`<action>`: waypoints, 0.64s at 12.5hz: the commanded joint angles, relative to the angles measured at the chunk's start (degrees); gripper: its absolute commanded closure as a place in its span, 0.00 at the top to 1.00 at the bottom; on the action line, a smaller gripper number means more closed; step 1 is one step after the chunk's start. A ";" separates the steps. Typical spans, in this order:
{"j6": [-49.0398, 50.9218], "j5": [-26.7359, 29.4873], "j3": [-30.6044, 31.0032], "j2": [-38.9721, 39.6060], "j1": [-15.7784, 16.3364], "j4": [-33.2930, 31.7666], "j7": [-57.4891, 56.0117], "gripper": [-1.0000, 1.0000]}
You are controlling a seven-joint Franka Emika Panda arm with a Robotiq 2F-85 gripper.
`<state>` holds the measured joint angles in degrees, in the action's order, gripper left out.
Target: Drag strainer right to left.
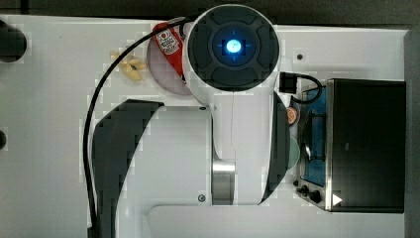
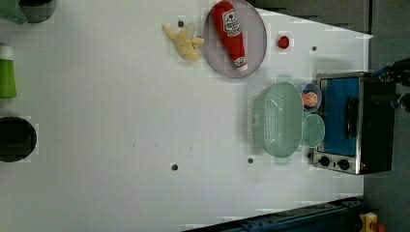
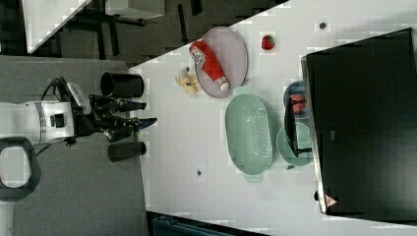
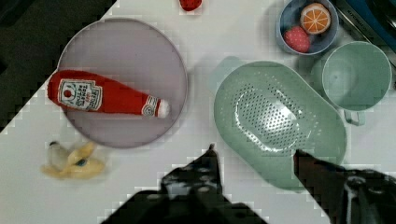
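Wrist view gives me the relation I care about: the gripper [image 4: 254, 154] hangs over the table with its two dark fingers spread apart and nothing between them, and the strainer [image 4: 279, 122] lies just ahead of the fingertips, its near rim falling in the gap between them. I read the jaws as open and empty, well above the table rather than at it. In the right view the gripper [image 3: 147, 120] sits far off toward the right view's left, clear of the white table [image 3: 187, 147], while the strainer [image 3: 249, 133] rests near the dark toaster oven [image 3: 364, 123], but I judge the approach is already begun. The strainer's long axis runs up and down in the left view, with a tab handle at each end [image 2: 283, 159], and the strainer [image 2: 278, 119] stands just beside the mint-green mug [image 2: 313, 130] and the small blue bowl of toy fruit [image 2: 310, 96]; whether it touches them I cannot tell. The grey plate [image 2: 212, 48] carrying the ketchup bottle [image 2: 231, 31] lies near its upper end in the left view, with the banana peel [image 2: 184, 42] beyond. As I see it, the drag wants a hold on the long rim facing away from the oven, pulling across the short axis toward the open stretch of table on the left view's left.
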<state>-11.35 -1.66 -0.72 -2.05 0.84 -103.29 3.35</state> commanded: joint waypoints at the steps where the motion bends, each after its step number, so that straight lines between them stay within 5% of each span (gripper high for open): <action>1: 12.56 -1.41 -3.24 -29.41 -2.25 -15.12 -3.31 0.79; 3: 12.56 -1.41 -3.18 -29.36 -2.24 -15.29 -3.31 1.00; 8: 8.54 -1.40 -2.93 -27.28 -2.24 -23.22 -2.36 1.00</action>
<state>-4.60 -3.43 -5.32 -37.01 -1.36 -121.08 2.23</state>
